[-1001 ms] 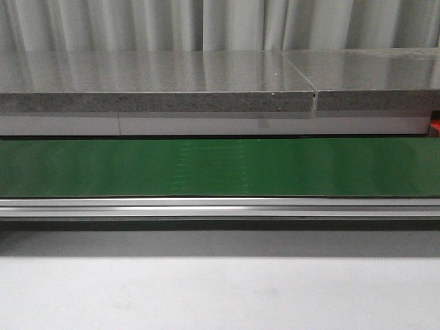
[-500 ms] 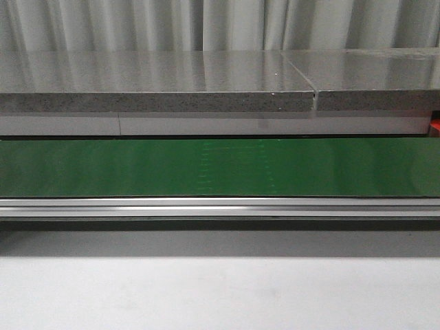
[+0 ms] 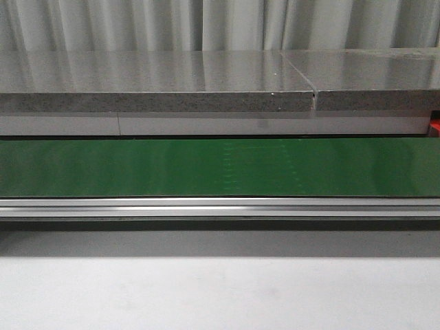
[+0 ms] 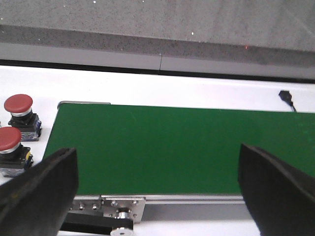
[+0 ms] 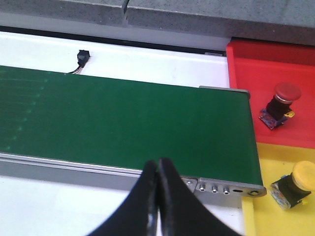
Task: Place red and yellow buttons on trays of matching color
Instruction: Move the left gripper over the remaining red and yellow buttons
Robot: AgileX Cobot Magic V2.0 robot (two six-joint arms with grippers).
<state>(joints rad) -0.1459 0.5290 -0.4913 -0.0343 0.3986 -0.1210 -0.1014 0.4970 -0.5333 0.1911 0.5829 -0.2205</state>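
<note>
L pincer (image 4: 157,191) wide apart, R pincer (image 5: 157,196) together, empty. Belt (image 4: 182,147) bare; two red buttons (image 4: 18,104) wait off its end. Grab nearest by body, not cap.

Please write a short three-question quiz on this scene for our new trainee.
1. True or false: the green conveyor belt carries a button.
2. Which gripper is shut: left or right?
3. Fill in: the yellow button lies on the ____ tray, the red button on the red tray.

Key: 1 false. 2 right; its fingers meet, while the left stands wide open. 3 yellow. Two more red buttons wait beside the belt's other end.
</note>
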